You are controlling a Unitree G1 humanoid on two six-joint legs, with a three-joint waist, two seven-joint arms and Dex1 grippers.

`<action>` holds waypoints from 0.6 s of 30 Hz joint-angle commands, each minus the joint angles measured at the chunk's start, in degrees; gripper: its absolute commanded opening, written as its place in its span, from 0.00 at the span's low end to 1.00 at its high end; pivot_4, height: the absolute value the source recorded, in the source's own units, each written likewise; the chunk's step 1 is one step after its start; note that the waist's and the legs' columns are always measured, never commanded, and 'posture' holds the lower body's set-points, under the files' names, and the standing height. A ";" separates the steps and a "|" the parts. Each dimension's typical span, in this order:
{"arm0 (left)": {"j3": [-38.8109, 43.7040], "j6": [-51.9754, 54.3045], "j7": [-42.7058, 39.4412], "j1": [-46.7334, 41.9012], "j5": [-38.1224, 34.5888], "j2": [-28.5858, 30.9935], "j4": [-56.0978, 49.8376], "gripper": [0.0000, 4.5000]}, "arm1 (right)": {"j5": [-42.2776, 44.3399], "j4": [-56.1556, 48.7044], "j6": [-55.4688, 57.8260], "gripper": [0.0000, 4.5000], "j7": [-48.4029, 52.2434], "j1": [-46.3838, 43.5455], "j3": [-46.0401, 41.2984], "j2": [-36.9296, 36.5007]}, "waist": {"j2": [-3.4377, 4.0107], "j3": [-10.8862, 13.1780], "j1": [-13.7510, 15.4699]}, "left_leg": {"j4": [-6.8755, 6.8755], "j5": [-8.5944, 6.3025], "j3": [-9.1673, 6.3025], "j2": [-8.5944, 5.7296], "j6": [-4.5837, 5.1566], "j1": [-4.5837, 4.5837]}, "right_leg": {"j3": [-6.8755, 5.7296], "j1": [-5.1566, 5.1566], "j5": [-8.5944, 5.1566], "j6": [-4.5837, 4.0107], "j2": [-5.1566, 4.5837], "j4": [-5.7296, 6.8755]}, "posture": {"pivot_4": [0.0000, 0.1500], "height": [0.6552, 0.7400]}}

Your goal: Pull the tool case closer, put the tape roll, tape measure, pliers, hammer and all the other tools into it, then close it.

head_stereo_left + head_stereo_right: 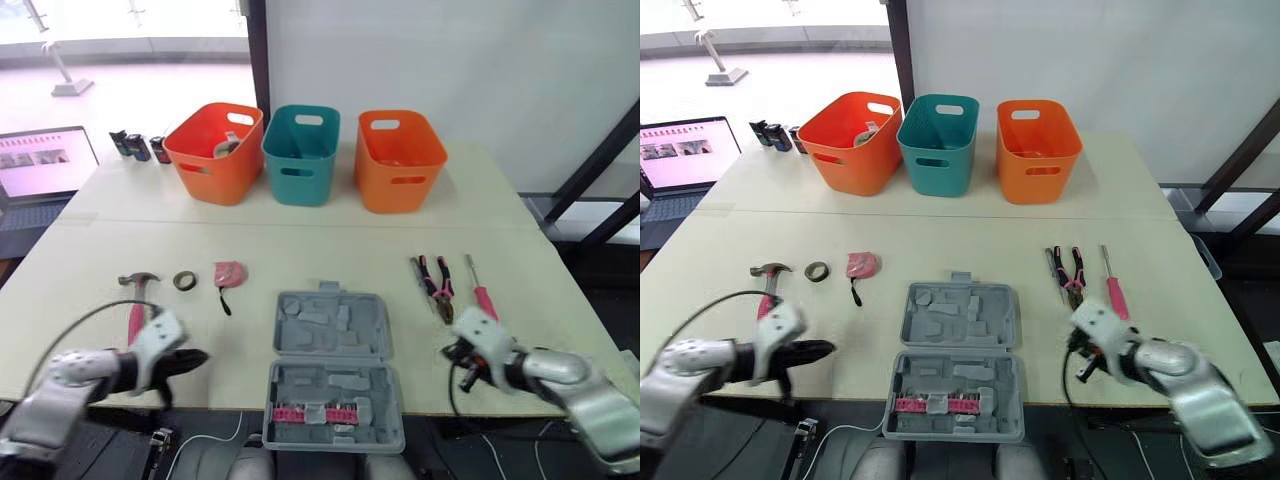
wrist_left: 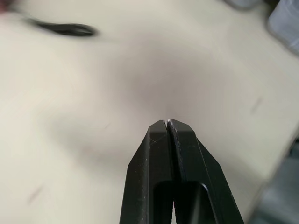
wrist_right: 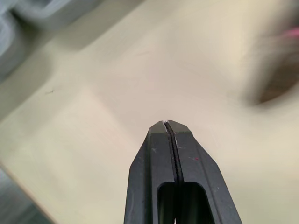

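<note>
tool case (image 1: 335, 375) at near edge of table (image 1: 300, 240), center, lid laid back flat, pink bit strip (image 1: 312, 413) in its front half. l gripper (image 2: 167, 122) has fingers pressed together w/ nothing in them, over bare table left of case by the hammer (image 1: 137, 300); r gripper (image 3: 167, 122) same, closed tight & empty, right of case near pliers (image 1: 436, 283) + screwdriver (image 1: 482, 290). tape roll (image 1: 184, 281) and tape measure (image 1: 230, 273) sit beside the hammer, all outside the case.

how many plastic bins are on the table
3, in a row along the far side of the table: the left orange bin, the teal bin in the middle, and the right orange bin. None seems hidden.
</note>
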 commanded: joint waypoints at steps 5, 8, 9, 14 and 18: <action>23.79 -7.99 -4.16 5.44 -2.95 8.40 22.99 0.54 | 8.19 12.27 -16.17 0.62 9.83 7.70 -22.61 -0.60 | 0.00 0.01 -0.47 | 0.03 -0.02 0.05 0.00 -0.01 0.06 | 0.02 -0.25 -0.08 0.10 -0.04 -0.06 | 1.00 1.00; 26.40 -10.27 -4.64 5.68 -2.85 9.55 30.36 0.85 | 10.55 14.11 -16.59 0.93 10.81 8.78 -25.29 -0.01 | 0.03 0.01 -1.16 | 0.05 -0.09 0.16 0.00 -0.12 0.06 | 0.03 -0.24 -0.09 0.11 -0.15 -0.20 | 1.00 1.00; 26.93 -10.84 -4.73 5.87 -2.77 9.75 32.47 0.99 | 10.65 14.76 -17.08 1.00 10.81 9.48 -25.77 0.34 | 0.02 0.00 -1.38 | 0.05 -0.12 0.20 0.00 -0.16 0.06 | 0.03 -0.23 -0.02 0.00 -0.18 -0.24 | 1.00 1.00; 27.17 -12.69 -5.95 7.10 -3.02 9.73 35.58 1.00 | 11.32 17.49 -19.22 1.00 11.63 11.92 -27.88 0.26 | -0.05 -0.04 -1.58 | -0.05 -0.07 0.27 0.03 -0.01 0.02 | 0.03 -0.31 0.07 -0.15 -0.19 -0.26 | 1.00 1.00; 25.46 -13.33 -6.27 6.07 -3.03 8.96 35.63 1.00 | 12.39 19.33 -19.14 1.00 11.78 11.53 -29.60 -0.81 | -0.03 -0.04 -1.54 | -0.09 -0.07 0.28 0.08 0.01 0.04 | 0.03 -0.35 0.08 -0.14 -0.13 -0.19 | 1.00 1.00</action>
